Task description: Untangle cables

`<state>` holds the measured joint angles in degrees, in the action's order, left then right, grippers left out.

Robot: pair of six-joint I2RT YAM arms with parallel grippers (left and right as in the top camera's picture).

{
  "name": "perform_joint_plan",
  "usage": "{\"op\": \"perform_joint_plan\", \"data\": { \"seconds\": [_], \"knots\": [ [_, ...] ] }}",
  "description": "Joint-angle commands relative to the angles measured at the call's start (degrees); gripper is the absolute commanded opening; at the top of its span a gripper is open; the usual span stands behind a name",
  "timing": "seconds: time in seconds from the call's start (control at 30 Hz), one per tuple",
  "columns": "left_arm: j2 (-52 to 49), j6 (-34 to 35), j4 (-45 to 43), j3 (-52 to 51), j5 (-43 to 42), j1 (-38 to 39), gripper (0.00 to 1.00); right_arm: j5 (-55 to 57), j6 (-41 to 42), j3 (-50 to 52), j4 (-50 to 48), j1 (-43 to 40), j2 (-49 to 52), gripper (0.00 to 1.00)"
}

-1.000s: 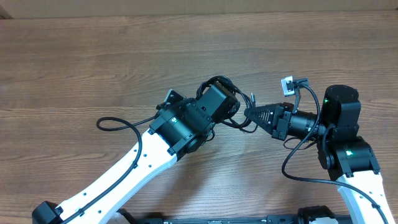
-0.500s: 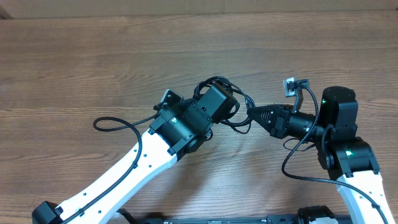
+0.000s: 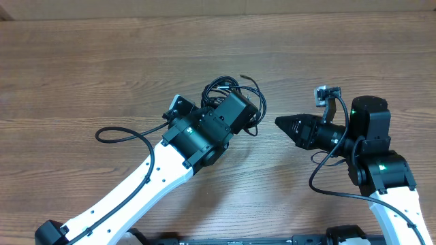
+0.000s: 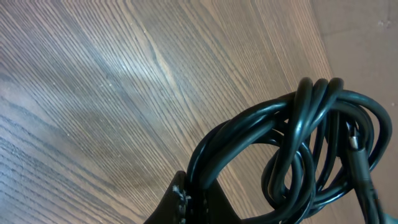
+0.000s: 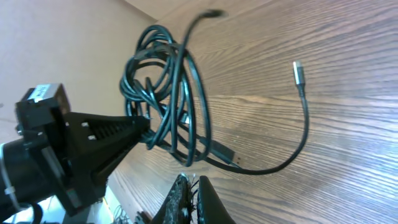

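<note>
Plainly, the left hand (image 5: 144,129) pinched the looped cables (image 5: 171,74) at its tips; the right hand (image 3: 280,123), closed and empty, sat near them.

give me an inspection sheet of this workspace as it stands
surface: wooden table, bare grain
job's things: cables in one tangled looped bundle; a silver-tipped end trails loose
clutter: nothing seen
grippers: left gripper shut on the cables; right gripper shut, empty, apart from the bundle
cables: arm wires loop out beside the left arm
surroundings: pale strip beyond the table's far edge
</note>
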<state>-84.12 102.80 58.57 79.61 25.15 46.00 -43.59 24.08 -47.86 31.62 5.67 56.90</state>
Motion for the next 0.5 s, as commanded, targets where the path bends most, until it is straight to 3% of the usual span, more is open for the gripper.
{"op": "perform_joint_plan", "data": {
  "seconds": [0.0,0.1,0.2,0.33,0.4,0.47],
  "knots": [
    [1.16,-3.19,-0.07,0.81,2.27,-0.33,0.04,2.64,0.35,-1.36,0.66,-0.17,-0.46,0.04],
    [1.20,-6.05,-0.11,0.81,2.29,-0.33,0.04,2.69,0.35,-1.36,0.39,-0.17,-0.46,0.05],
    [1.29,-9.46,-0.11,0.81,1.97,-0.33,0.04,2.69,0.35,-1.36,0.20,-0.17,-0.46,0.18],
    [1.31,-17.49,-0.07,0.81,0.31,-0.24,0.04,2.64,0.37,-1.36,0.02,-0.17,-0.46,0.58],
    [1.31,-20.94,-0.09,0.81,0.33,-0.20,0.04,2.64,0.35,-1.36,0.00,-0.17,-0.46,0.71],
    [1.31,-23.69,-0.11,0.81,0.76,-0.22,0.04,2.64,0.37,-1.36,-0.26,-0.17,-0.46,0.77]
  ]
}}
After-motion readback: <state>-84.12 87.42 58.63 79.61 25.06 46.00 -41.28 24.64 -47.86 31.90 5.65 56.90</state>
